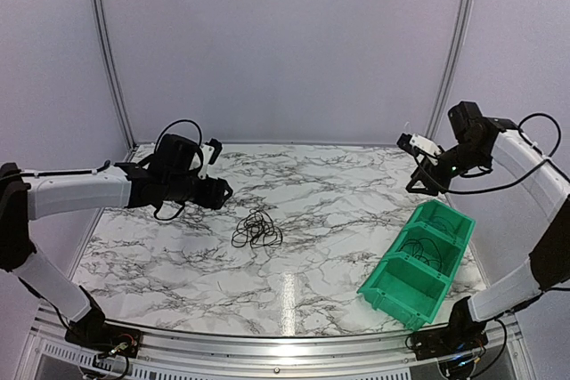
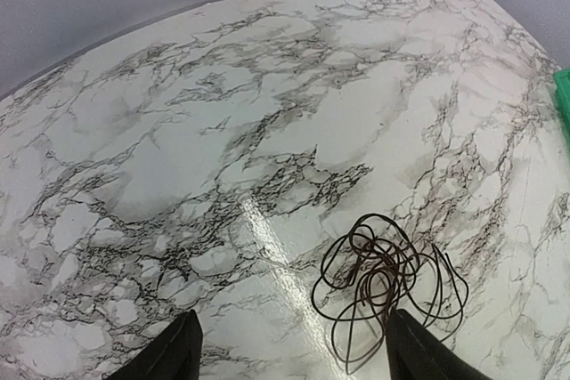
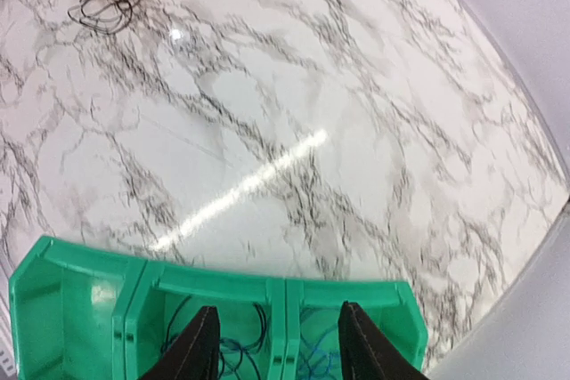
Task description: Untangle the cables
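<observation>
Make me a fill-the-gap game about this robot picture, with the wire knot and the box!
1. The tangle of cables lies on the ___, outside the bin.
2. The bin's colour is ___.
3. The bin has ___ compartments.
4. The left gripper has its fingers ___ (open or shut).

Missing words: table, green, three, open.

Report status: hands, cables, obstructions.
Left hand open, empty, near the cables. Right hand open, empty, over the bin. Cables tangled on the table, ungripped; more strands in the bin. Nothing in the way.
</observation>
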Controlling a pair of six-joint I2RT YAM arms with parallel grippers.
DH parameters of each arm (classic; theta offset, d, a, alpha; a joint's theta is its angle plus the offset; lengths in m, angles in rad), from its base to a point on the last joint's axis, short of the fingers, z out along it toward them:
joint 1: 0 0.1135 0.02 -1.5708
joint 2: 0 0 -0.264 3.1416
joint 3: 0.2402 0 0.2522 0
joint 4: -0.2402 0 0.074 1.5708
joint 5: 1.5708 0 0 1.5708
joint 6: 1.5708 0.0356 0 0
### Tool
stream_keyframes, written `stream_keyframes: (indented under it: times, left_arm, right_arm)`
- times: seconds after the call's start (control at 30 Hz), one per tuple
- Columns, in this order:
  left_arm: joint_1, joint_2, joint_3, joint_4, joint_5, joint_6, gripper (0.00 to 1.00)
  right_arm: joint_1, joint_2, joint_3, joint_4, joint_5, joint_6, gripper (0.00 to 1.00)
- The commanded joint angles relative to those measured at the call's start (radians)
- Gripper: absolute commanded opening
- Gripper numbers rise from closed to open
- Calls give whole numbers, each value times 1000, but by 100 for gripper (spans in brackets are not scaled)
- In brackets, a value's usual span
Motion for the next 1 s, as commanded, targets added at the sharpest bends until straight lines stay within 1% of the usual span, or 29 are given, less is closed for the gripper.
stream_keyframes:
  times: [0.0, 0.1, 0.2, 0.27, 0.37, 0.43, 0.5, 0.63, 0.73, 0.83, 0.97]
  left_arm:
    - [-14, 71, 71, -100, 90, -20, 71]
    - [-12, 134, 96, -106, 135, -60, 66]
    - [-12, 212, 132, -107, 192, -110, 60]
    - [-12, 265, 161, -105, 216, -148, 57]
    - [-12, 329, 194, -103, 194, -181, 53]
    - [-11, 360, 206, -102, 168, -183, 50]
    - [-10, 385, 217, -101, 160, -175, 50]
    - [-10, 423, 235, -94, 171, -155, 47]
    - [-8, 442, 247, -88, 178, -148, 42]
    - [-5, 450, 253, -81, 177, -145, 31]
    - [-2, 452, 245, -57, 182, -139, 22]
  right_arm:
    - [97, 96, 5, 256, -146, 120, 44]
    - [188, 177, 14, 367, -118, 161, 42]
    - [257, 275, 36, 446, -152, 221, 39]
    - [302, 344, 70, 464, -189, 257, 38]
    - [376, 416, 103, 471, -213, 280, 37]
    - [425, 427, 92, 511, -212, 290, 36]
    - [456, 423, 71, 554, -203, 306, 36]
    - [486, 435, 61, 567, -198, 310, 37]
    - [494, 441, 60, 563, -197, 312, 37]
    - [496, 442, 56, 565, -199, 315, 37]
    - [496, 453, 51, 570, -195, 315, 37]
